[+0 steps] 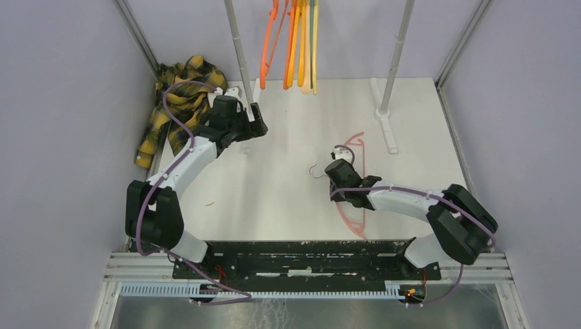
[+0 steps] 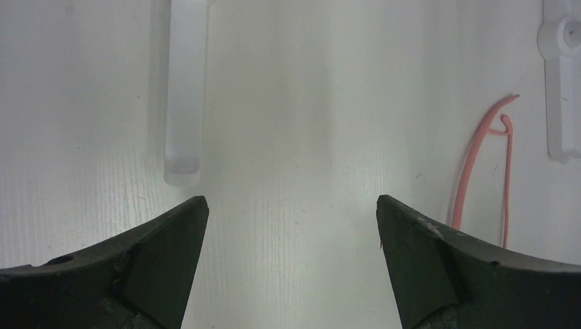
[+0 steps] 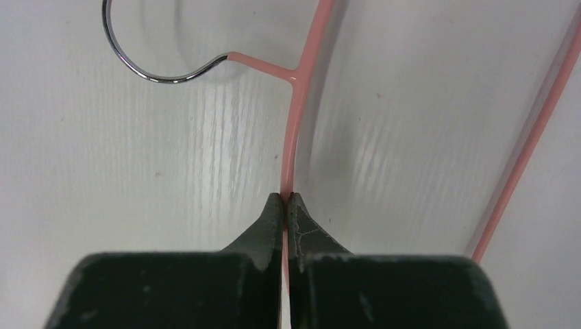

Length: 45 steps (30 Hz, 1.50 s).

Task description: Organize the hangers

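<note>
You had a white wood-grain table (image 1: 288,199) boxed in by pale grey-lilac walls (image 1: 62,137), w/ two grey metal poles (image 1: 238,55) rising from white feet (image 1: 389,136) near the far edge. A yellow-and-black plaid shirt (image 1: 175,103) lay bunched at the far-left corner, partly off the table edge. A black mounting rail (image 1: 294,250) ran along the near edge by both arm bases.

The hanging hangers (image 1: 299,48) (orange, yellow-orange, pale yellow) hung btwn the poles, closer to the left one. Their tops were cut off by the frame edge, so you couldn't see what carried them. They also overlapped too much for a sure count. The pink hanger (image 3: 293,130) lay flat on the table right of center, well apart from the hung bunch. In the top view the right arm covered its middle, and the right wrist cam cut off both ends.

The L arm (image 1: 181,164) reached fwd w/ elbow bent, its wrist near the left pole's foot. The left gripper (image 2: 291,205) was spread wide over bare table, nothing btwn the fingers. The R arm (image 1: 404,199) bent in from the right, forearm low and pointing left. The right gripper (image 3: 286,199) was clamped on the pink hanger's thin bar, a short way along from where its metal hook (image 3: 137,65) branched off.
</note>
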{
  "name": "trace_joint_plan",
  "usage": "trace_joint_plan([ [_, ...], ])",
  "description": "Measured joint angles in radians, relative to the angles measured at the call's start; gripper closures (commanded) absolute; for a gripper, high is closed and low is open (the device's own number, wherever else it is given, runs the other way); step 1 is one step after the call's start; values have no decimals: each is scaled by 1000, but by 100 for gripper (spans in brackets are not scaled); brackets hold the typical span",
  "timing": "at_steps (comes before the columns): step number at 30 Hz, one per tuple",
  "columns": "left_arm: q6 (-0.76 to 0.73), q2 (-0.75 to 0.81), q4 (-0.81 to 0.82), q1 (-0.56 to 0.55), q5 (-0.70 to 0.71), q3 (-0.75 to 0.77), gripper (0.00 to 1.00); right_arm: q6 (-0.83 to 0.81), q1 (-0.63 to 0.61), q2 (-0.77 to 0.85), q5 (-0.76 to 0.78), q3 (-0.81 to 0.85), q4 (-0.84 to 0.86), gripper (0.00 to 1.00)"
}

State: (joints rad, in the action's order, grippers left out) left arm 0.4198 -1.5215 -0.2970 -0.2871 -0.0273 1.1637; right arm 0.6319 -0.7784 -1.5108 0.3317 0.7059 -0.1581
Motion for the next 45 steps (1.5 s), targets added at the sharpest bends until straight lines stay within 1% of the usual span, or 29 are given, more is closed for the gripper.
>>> trace_joint_plan([
  [2, 0, 2, 0, 0, 1, -2, 0, 3, 2, 79, -31, -24, -35, 100],
  [6, 0, 10, 0, 0, 1, -7, 0, 24, 28, 298, -134, -30, -79, 99],
  [8, 0, 10, 1, 0, 1, -9, 0, 40, 66, 409, -196, -28, -87, 99],
  [10, 0, 10, 4, 0, 1, -14, 0, 58, 116, 484, -254, -26, -96, 99],
  [15, 0, 12, 6, 0, 2, -26, 0, 114, 278, 598, -412, -25, -139, 99],
  [19, 0, 20, 7, 0, 2, -26, 0, 149, 369, 642, -519, -9, -182, 99],
  [24, 0, 43, 6, 1, 3, -26, 0, 219, 467, 628, -700, 85, -190, 100],
  [27, 0, 59, 6, 1, 6, -26, 0, 298, 528, 572, -816, 167, -114, 100],
  [31, 0, 74, 2, 1, 11, -26, 0, 406, 572, 473, -928, 275, 5, 100],
  [34, 0, 78, -3, 1, 13, -26, 0, 449, 581, 406, -969, 375, 40, 99],
  [37, 0, 79, -8, 1, 17, -26, 0, 471, 584, 328, -991, 517, 58, 99],
  [41, 0, 85, -9, 1, 19, -26, 0, 480, 592, 211, -994, 725, 99, 99],
  [45, 0, 94, -9, 1, 26, -26, 0, 505, 608, 93, -981, 892, 168, 99],
])
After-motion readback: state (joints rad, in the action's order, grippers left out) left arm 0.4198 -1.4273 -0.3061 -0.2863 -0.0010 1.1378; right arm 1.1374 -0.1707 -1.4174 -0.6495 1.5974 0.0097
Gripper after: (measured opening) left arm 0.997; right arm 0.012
